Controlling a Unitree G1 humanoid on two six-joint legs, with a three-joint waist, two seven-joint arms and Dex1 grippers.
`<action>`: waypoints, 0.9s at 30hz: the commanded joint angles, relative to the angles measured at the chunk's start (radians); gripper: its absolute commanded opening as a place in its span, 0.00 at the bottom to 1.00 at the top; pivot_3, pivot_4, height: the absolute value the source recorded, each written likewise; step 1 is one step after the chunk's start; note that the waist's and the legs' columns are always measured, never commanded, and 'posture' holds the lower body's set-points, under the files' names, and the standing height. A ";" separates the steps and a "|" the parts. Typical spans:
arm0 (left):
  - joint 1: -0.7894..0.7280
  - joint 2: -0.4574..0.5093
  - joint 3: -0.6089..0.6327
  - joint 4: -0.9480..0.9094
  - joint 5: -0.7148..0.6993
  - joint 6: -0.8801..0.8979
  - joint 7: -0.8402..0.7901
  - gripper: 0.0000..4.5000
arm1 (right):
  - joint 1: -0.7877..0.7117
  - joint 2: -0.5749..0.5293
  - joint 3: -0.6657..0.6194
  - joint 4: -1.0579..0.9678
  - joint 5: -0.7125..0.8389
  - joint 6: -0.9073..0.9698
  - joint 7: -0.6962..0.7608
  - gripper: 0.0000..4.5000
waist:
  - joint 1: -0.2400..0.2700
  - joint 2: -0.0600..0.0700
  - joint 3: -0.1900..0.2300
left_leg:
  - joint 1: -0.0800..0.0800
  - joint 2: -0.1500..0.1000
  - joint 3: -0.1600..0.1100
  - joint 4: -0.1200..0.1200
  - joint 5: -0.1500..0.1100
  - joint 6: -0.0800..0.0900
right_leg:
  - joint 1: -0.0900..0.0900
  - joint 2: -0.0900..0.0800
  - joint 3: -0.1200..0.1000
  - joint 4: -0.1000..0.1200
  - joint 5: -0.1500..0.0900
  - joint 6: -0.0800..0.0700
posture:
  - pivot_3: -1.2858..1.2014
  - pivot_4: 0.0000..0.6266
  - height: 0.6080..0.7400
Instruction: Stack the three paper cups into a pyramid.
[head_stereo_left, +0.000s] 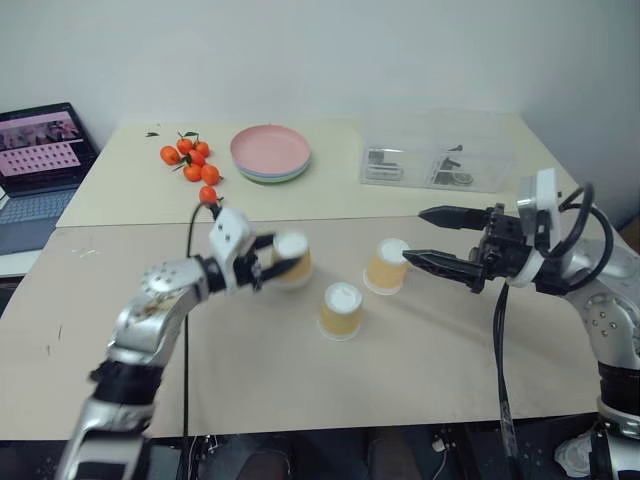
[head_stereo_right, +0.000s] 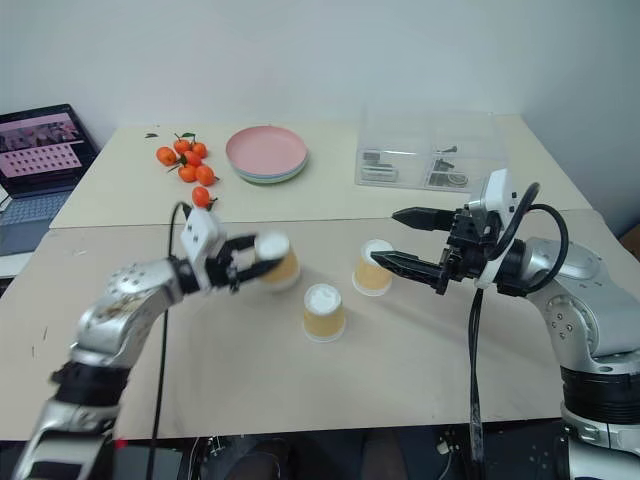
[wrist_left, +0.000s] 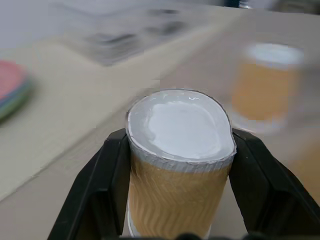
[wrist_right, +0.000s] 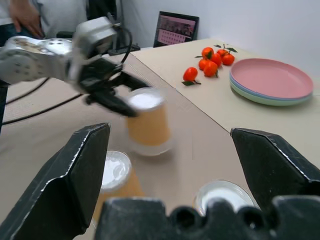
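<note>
Person's hand (wrist_right: 22, 15) behind left pincer (wrist_right: 117, 95)

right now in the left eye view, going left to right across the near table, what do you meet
left tool shut on the first paper cup → middle paper cup standing alone → third paper cup → right tool, open, beside that cup.

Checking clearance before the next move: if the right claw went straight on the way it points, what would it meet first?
Probably the nearest cup, just past the open right claw, though the claw may pass just over it. Next in line is the cup held in the left claw.
</note>
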 joint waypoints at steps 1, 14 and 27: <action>0.096 0.111 0.012 -0.136 -0.080 0.045 -0.142 0.52 | -0.012 -0.008 -0.013 -0.019 0.004 -0.014 0.003 1.00 | 0.001 0.000 0.000 | 0.000 0.000 0.000 0.000 0.000 0.000 | 0.000 0.000 0.000 -0.001 0.000 0.000 | 0.52 0.24 0.91; 0.029 0.020 -0.049 -0.050 0.030 -0.028 -0.033 0.52 | -0.019 -0.005 -0.008 -0.012 0.003 -0.016 0.007 1.00 | 0.022 0.000 0.000 | 0.004 0.000 0.000 0.000 0.000 -0.001 | 0.004 0.000 0.000 0.000 0.000 -0.001 | 0.52 0.24 0.91; -0.007 -0.042 -0.077 -0.002 0.052 -0.040 -0.032 0.62 | -0.004 -0.016 -0.026 -0.020 0.008 -0.012 0.002 1.00 | 0.022 0.000 0.000 | 0.003 0.000 0.000 0.000 0.000 -0.001 | 0.002 0.000 0.000 -0.001 0.000 -0.001 | 0.52 0.24 0.91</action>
